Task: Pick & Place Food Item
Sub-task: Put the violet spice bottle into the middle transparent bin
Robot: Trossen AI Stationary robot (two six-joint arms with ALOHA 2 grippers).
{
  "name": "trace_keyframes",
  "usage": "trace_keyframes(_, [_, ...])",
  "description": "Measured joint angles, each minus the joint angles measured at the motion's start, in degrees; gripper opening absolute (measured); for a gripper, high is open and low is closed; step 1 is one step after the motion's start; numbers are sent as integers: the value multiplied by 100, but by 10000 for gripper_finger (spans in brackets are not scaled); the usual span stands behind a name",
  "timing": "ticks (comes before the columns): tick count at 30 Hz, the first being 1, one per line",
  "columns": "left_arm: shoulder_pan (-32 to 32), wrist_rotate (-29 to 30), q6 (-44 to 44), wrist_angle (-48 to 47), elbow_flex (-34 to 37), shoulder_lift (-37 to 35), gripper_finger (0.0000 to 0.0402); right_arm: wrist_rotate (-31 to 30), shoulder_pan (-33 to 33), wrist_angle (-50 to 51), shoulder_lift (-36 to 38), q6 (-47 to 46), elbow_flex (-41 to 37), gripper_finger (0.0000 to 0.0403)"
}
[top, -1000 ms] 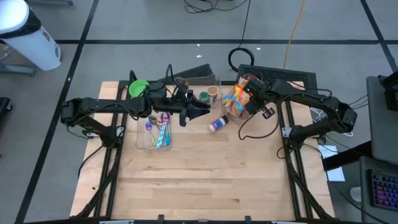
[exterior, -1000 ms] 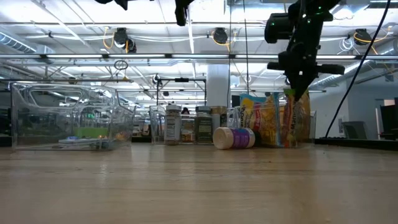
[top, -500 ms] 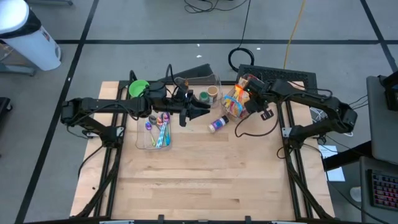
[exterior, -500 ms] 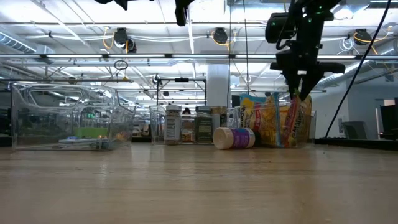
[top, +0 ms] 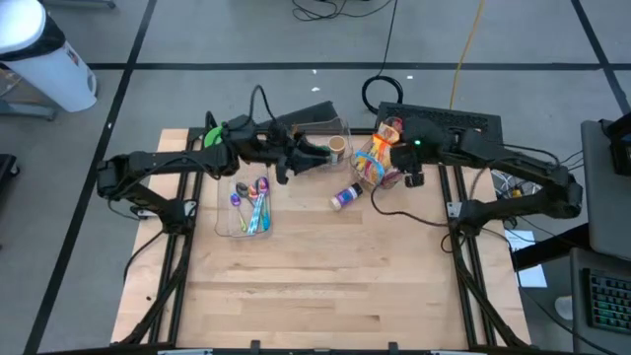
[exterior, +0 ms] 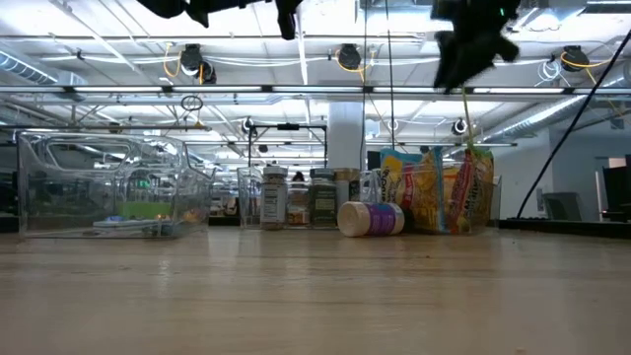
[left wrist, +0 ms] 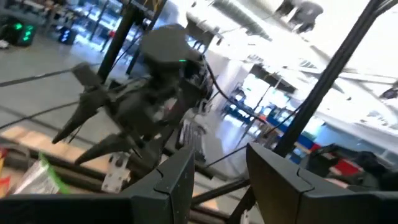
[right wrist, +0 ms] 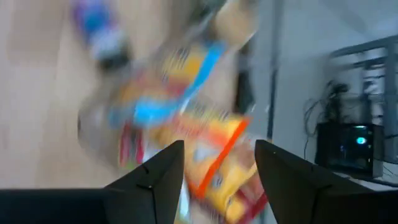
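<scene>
One purple-labelled bottle lay nearest; beyond it, several snack bags filled one clear bin. My right claw hung open and empty just above those bags.

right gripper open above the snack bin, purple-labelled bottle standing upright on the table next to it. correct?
Not quite. The purple-labelled bottle lies on its side, as the low view shows. The rest holds: the right gripper is open, nothing between its fingers, above the snack bin.
</scene>
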State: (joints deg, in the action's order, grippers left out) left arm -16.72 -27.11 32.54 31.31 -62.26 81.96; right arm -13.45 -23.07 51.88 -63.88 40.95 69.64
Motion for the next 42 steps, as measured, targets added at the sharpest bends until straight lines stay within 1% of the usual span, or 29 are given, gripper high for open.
trace_keyframes(3, [-264,-324,170,328,0,-1,152,17,287,-599,226,-1135,233,191])
trace_keyframes(5, [-412,-419,263,536,0,-1,152,19,455,-1254,385,-1978,274,191])
trace_keyframes(7, [-523,-418,262,721,0,-1,152,25,599,-1971,499,-2730,274,191])
trace_keyframes(9, [-593,-330,267,874,0,-1,152,163,721,-2662,545,-3247,274,192])
trace_keyframes(14, [-625,-17,253,1080,0,-1,152,637,944,-4181,441,-4288,124,188])
trace_keyframes(17, [-598,-23,240,1079,0,-1,152,749,1047,-5013,289,-4758,-157,186])
trace_keyframes(22, [-451,-177,199,1006,0,-1,152,774,1189,-6229,33,-5366,-742,184])
trace_keyframes(24, [-356,-8,44,914,0,-1,152,779,1220,-6843,-86,-5647,-1007,182])
trace_keyframes(26, [-256,183,-5,861,0,6,152,777,1245,-7606,-226,-6167,-1287,180])
trace_keyframes(27, [-219,183,-4,846,0,8,152,777,1257,-8069,-296,-6473,-1426,180])
trace_keyframes(28, [-191,113,-2,828,0,8,152,777,1270,-8479,-347,-6746,-1565,180])
trace_keyframes(30, [-166,-264,-125,777,0,2,152,825,1292,-9326,-463,-7027,-1778,182])
trace_keyframes(32, [-155,-665,-283,626,0,-61,152,1087,1349,-10029,-550,-7040,-1919,183])
trace_keyframes(33, [-145,-756,-335,495,0,-130,152,1211,1395,-10284,-582,-7026,-1929,183])
trace_keyframes(34, [-143,-831,-402,261,0,-250,152,1263,1457,-10465,-600,-7007,-1927,182])
trace_keyframes(36, [-138,-778,-712,-304,0,-519,152,1357,1603,-10523,-602,-6802,-1843,180])
trace_keyframes(38, [-112,-453,-1163,-1175,-4,-861,152,1342,1783,-10269,-599,-6395,-1694,176])
trace_keyframes(40, [-90,57,-1698,-2098,-4,-1194,152,1221,1995,-9555,-600,-5940,-1437,172])
trace_keyframes(42, [-46,523,-2201,-2905,-4,-1531,152,1060,2175,-8354,-602,-5496,-1079,169])
